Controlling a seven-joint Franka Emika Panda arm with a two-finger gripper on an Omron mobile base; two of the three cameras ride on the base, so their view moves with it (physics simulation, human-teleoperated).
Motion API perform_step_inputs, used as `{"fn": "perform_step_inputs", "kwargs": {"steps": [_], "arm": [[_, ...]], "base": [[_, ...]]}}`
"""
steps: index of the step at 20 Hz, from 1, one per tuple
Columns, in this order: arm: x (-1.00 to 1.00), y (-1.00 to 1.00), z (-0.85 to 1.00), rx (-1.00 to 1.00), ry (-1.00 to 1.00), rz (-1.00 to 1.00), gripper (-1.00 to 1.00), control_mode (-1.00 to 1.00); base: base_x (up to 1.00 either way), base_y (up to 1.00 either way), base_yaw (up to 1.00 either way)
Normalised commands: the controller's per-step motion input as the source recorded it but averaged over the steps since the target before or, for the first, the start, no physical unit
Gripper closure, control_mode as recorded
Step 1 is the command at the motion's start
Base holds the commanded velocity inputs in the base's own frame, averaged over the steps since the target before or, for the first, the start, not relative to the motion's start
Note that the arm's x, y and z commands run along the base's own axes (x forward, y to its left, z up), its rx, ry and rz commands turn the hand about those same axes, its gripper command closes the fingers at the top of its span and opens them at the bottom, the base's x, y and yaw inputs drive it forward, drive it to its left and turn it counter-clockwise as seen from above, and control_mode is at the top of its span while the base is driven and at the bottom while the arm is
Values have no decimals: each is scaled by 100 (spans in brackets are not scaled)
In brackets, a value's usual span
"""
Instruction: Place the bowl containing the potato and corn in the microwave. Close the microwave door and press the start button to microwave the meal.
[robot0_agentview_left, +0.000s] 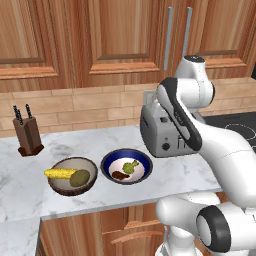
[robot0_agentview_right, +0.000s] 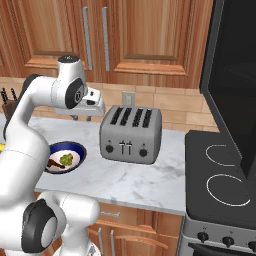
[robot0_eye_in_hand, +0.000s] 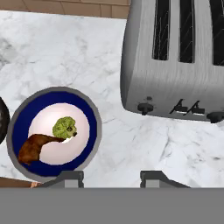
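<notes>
The dark wooden bowl (robot0_agentview_left: 72, 176) sits on the marble counter at the left, holding the yellow corn (robot0_agentview_left: 60, 173) and the olive-brown potato (robot0_agentview_left: 80, 178). My gripper (robot0_eye_in_hand: 111, 177) hangs high above the counter, over the strip between a blue-rimmed bowl (robot0_eye_in_hand: 54, 133) and the toaster (robot0_eye_in_hand: 175, 61). Its fingertips (robot0_eye_in_hand: 70, 177) stand apart with nothing between them. The wooden bowl lies left of the gripper, with only its dark rim (robot0_eye_in_hand: 2, 120) at the hand view's edge. A big dark glass panel in a grey frame, the microwave door (robot0_agentview_right: 235, 75), stands swung open at the far right above the stove.
The blue-rimmed bowl (robot0_agentview_left: 126, 166) holds small green and brown food bits. A steel toaster (robot0_agentview_right: 131, 135) stands mid-counter. A knife block (robot0_agentview_left: 28, 134) sits at the back left. A black stove top (robot0_agentview_right: 225, 185) lies right of the counter. Wooden cabinets (robot0_agentview_left: 115, 40) hang above.
</notes>
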Motion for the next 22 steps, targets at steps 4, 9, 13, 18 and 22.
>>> {"fn": "perform_step_inputs", "kwargs": {"steps": [4, 9, 13, 18, 22], "arm": [[-6, 20, -20, 0, 3, 0, -100, -100], [-12, 43, -15, 0, 1, 0, -100, -100], [-13, 51, -18, 0, 0, -3, -100, -100], [-2, 41, -19, 4, 0, 0, -100, -100], [3, 40, -38, 5, 7, 5, -100, -100]], "base": [[0, 0, 0], [0, 0, 0], [0, 0, 0], [0, 0, 0], [0, 0, 0]]}}
